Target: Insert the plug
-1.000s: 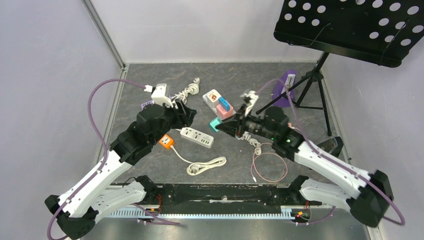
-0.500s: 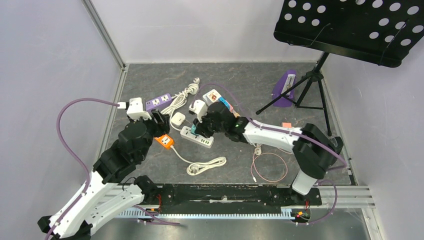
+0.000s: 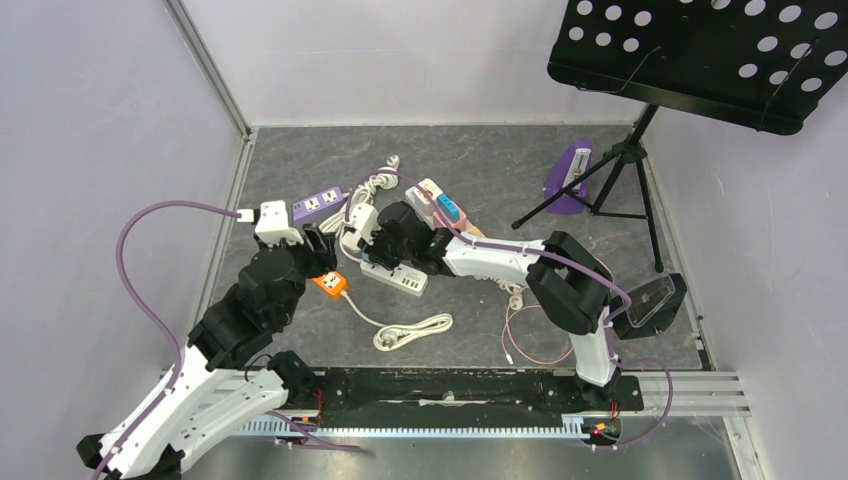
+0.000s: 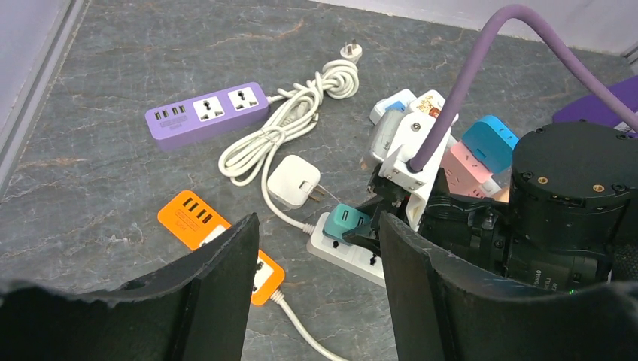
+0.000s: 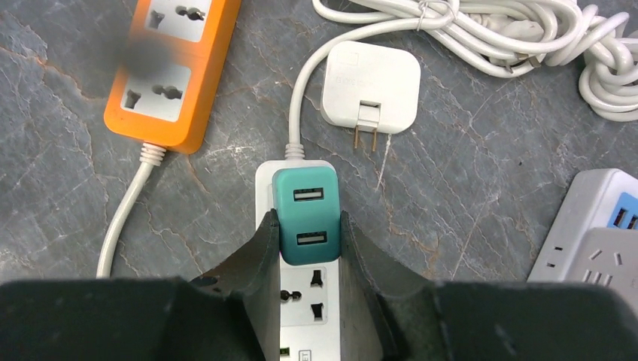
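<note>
Plug: teal plug (image 5: 305, 216), boxy w/ rounded corners, 2 USB ports facing up. It sits on the cord end of the white strip (image 5: 310, 293). Prongs hidden, so can't tell if fully seated.
Where: mid-table in top view, between the 2 arms' claws.
Edges: plug's far edge is near-flush w/ the strip's end. One long side is flush w/ the strip's side; thin white margin on the other.
Room: bare grey tabletop (image 5: 451, 188) all round the strip.
Neighbours: white adapter (image 5: 370, 86) at 1 o'clock, prongs aimed back at the plug, close but apart. Orange strip (image 5: 177, 68) at 10 o'clock, apart. Cable bundle (image 5: 481, 30) at 1–2, farther off. White-blue socket block (image 5: 594, 226) at 3 o'clock, well apart.
R claw: right gripper (image 5: 305, 229) is pinching the plug, one finger per side on its near half, pads touching. Gap = plug width.
L claw: left gripper (image 4: 316, 226) is spread wide w/ nothing in it. It hovers over the orange strip's end, facing the plug. Purple strip (image 4: 207, 113) at 11 o'clock in its view.
</note>
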`<action>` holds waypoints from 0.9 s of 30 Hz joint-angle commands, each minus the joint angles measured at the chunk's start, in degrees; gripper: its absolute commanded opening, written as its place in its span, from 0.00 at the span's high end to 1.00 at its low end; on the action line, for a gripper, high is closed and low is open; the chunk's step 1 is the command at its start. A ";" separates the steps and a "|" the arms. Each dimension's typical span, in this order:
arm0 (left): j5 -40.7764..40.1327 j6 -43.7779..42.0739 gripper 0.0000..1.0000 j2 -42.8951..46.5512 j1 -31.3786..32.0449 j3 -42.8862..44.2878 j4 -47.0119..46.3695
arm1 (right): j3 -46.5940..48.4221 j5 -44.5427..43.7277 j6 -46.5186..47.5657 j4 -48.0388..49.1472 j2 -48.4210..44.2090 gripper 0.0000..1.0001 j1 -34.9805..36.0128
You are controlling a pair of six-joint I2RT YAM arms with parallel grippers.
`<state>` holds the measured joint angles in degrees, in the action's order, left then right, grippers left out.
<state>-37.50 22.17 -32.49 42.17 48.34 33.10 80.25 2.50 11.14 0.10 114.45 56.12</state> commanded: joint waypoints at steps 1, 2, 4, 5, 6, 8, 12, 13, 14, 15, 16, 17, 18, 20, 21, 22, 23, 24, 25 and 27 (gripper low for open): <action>-1.85 -1.97 0.35 0.56 -0.07 -0.65 -2.02 | 2.98 -2.16 2.38 -1.83 -0.06 1.00 0.35; -1.84 -1.96 0.35 0.63 -0.07 -0.91 -2.22 | 3.14 -3.46 2.49 -2.27 -0.18 1.00 0.38; -1.76 -1.98 0.35 0.67 -0.10 -1.18 -2.50 | 3.29 -3.65 2.68 -2.70 -0.37 1.00 0.39; -1.76 -1.99 0.35 0.58 -0.09 -1.23 -2.58 | 3.40 -4.06 2.74 -2.89 -0.37 1.00 0.36; -1.73 -1.96 0.35 0.57 -0.07 -1.27 -2.56 | 3.33 -4.36 2.83 -2.92 -0.44 1.00 0.40; -1.82 -2.00 0.35 0.69 -0.07 -1.36 -2.60 | 3.40 -4.93 2.98 -2.91 -0.25 1.00 0.42; -2.17 -1.97 0.35 0.82 -0.07 -1.40 -2.69 | 3.56 -5.63 2.93 -2.63 0.65 1.00 0.40; -2.31 -1.98 0.35 0.86 -0.07 -1.47 -2.69 | 3.68 -5.58 2.93 -2.61 0.91 1.00 0.40; -2.39 -2.00 0.35 1.06 -0.07 -1.49 -2.69 | 3.69 -5.35 2.88 -2.58 1.22 1.00 0.40; -2.49 -1.97 0.35 1.23 -0.07 -1.57 -2.82 | 3.72 -5.04 2.93 -2.62 1.57 1.00 0.40; -2.49 -1.98 0.35 1.28 -0.07 -1.64 -2.91 | 3.93 -4.40 2.93 -2.77 2.07 1.00 0.40; -2.65 -2.00 0.35 1.33 -0.12 -1.71 -3.03 | 4.10 -3.89 2.75 -3.03 2.51 1.00 0.40; -2.71 -2.04 0.35 1.46 -0.08 -1.75 -3.12 | 4.19 -3.37 2.62 -3.27 2.85 1.00 0.40; -2.86 -2.13 0.35 1.58 -0.07 -1.75 -3.22 | 3.94 -2.68 2.49 -3.65 3.54 1.00 0.42; -2.96 -2.18 0.35 1.63 -0.07 -1.75 -3.22 | 3.66 -2.67 2.41 -3.78 3.95 1.00 0.40; -3.10 -2.18 0.35 1.62 -0.07 -1.75 -3.21 | 3.33 -2.68 2.39 -3.95 4.22 1.00 0.40; -3.07 -2.22 0.35 1.72 -0.07 -1.75 -3.20 | 2.69 -2.68 2.40 -4.02 4.47 1.00 0.40; -3.16 -2.29 0.35 1.79 -0.07 -1.75 -3.22 | 2.03 -2.68 2.43 -4.01 4.83 1.00 0.40; -3.14 -2.31 0.35 1.77 -0.05 -1.76 -3.20 | 1.10 -2.66 2.40 -4.00 5.02 1.00 0.40; -3.32 -2.40 0.35 2.03 -0.07 -1.84 -3.22 | -0.47 -2.68 2.31 -4.04 5.73 1.00 0.40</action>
<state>-38.92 22.13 -31.22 42.17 46.74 32.49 82.41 -0.89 13.17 -2.57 117.03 56.42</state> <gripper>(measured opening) 0.654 0.275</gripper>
